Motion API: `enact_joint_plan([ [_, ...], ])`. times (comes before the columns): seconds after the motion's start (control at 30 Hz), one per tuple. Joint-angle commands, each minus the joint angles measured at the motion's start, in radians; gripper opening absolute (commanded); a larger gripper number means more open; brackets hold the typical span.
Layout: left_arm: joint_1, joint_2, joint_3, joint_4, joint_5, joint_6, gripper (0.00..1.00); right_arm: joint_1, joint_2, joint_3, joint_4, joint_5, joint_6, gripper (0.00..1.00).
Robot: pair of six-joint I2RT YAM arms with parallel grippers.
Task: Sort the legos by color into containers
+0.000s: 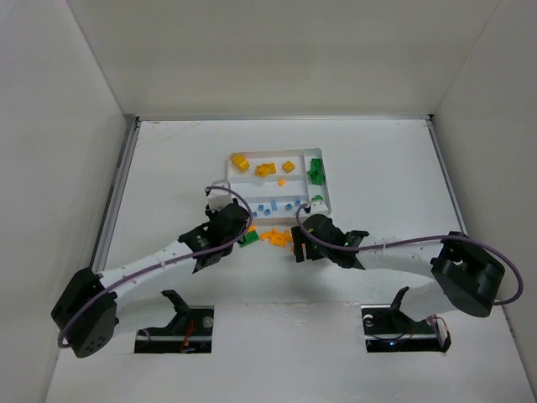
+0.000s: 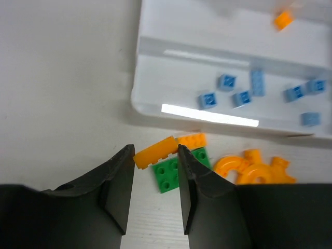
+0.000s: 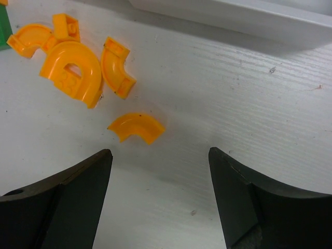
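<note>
The white tray [image 1: 323, 200] holds a yellow brick [image 1: 241, 162], orange bricks [image 1: 267, 170], green bricks [image 1: 316, 170] and small pale blue bricks [image 1: 273, 206], which also show in the left wrist view [image 2: 226, 82]. My left gripper [image 1: 242, 236] is raised over the table just in front of the tray's edge [image 2: 150, 111]. Its fingertips [image 2: 155, 150] are shut on a tilted orange brick [image 2: 161, 148], above a green plate [image 2: 168, 176]. My right gripper [image 3: 160, 152] is wide open and empty over bare table, with a curved orange piece [image 3: 136, 127] just beyond it.
Loose orange arch pieces [image 3: 72, 70] and another orange brick [image 2: 192, 139] lie on the table in front of the tray, between the two grippers [image 1: 275, 237]. The tray's near wall [image 3: 233, 21] is just beyond. White walls enclose the table.
</note>
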Motion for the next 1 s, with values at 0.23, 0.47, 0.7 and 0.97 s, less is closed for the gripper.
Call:
enact_joint_plan([
  [0.23,0.121,0.174,0.272,0.165,0.129,0.133,0.19,0.007,0.07,0.109,0.004,-0.004,-0.046,0.77],
  [0.47,0.219,0.363,0.332,0.271,0.236,0.085,0.19,0.007,0.122,0.143,-0.013,0.004,-0.047,0.72],
  [0.7,0.27,0.48,0.383,0.319,0.261,0.078,0.2,0.011,0.153,0.18,-0.051,0.013,-0.057,0.62],
  [0.97,0.273,0.567,0.398,0.345,0.26,0.067,0.23,0.025,0.156,0.187,-0.088,0.024,-0.052,0.62],
])
